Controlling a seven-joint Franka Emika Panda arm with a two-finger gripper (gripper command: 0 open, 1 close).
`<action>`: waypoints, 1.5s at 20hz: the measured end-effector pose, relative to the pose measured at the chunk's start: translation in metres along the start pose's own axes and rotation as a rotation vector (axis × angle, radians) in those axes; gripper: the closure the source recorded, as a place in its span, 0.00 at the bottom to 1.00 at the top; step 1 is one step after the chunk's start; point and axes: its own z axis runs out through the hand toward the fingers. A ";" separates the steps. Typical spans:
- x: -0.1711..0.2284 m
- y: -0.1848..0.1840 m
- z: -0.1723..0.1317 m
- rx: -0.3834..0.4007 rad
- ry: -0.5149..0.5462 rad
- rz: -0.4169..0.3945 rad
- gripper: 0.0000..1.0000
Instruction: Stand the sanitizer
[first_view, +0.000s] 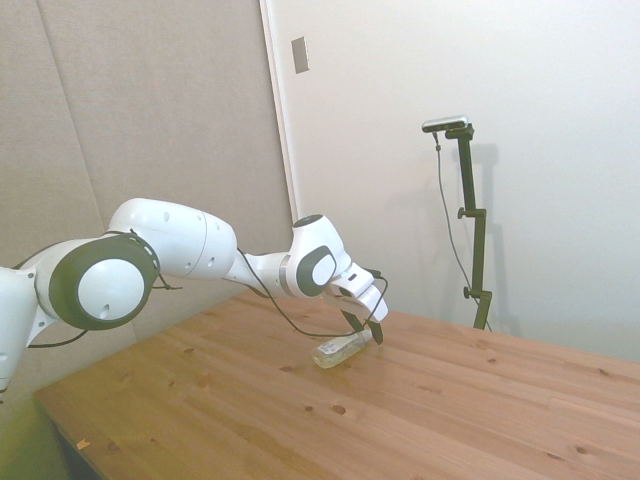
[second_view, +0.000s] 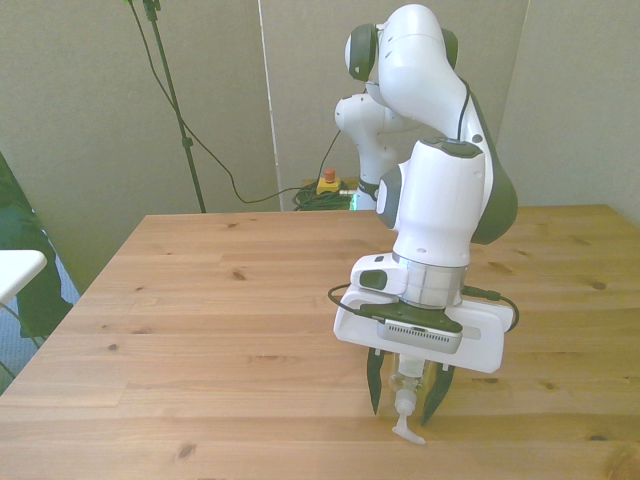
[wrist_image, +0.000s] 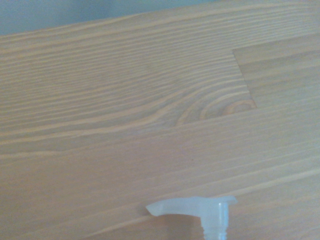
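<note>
Pale yellowish sanitizer (first_view: 338, 350) lies on its side on the wooden table (second_view: 220, 290), its white pump top (second_view: 405, 428) pointing past my gripper (second_view: 408, 398). My 2 dark fingers (second_view: 375, 385) straddle the bottle's neck, 1 on each side; I cannot tell whether they touch it.

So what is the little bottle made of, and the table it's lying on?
The sanitizer looks like clear, slightly shiny plastic: you can see pale yellowish liquid through it. Its pump top looks like cloudy white plastic. The table looks like wood with a smooth finish: it shows grain lines, knots and joined planks. The gripper has a dark finger on each side of the bottle.
</note>
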 end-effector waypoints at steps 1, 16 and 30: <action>0.000 0.000 0.000 0.000 -0.001 0.001 1.00; 0.009 -0.001 -0.006 0.005 -0.016 0.036 1.00; -0.014 -0.005 -0.090 0.203 0.270 0.075 1.00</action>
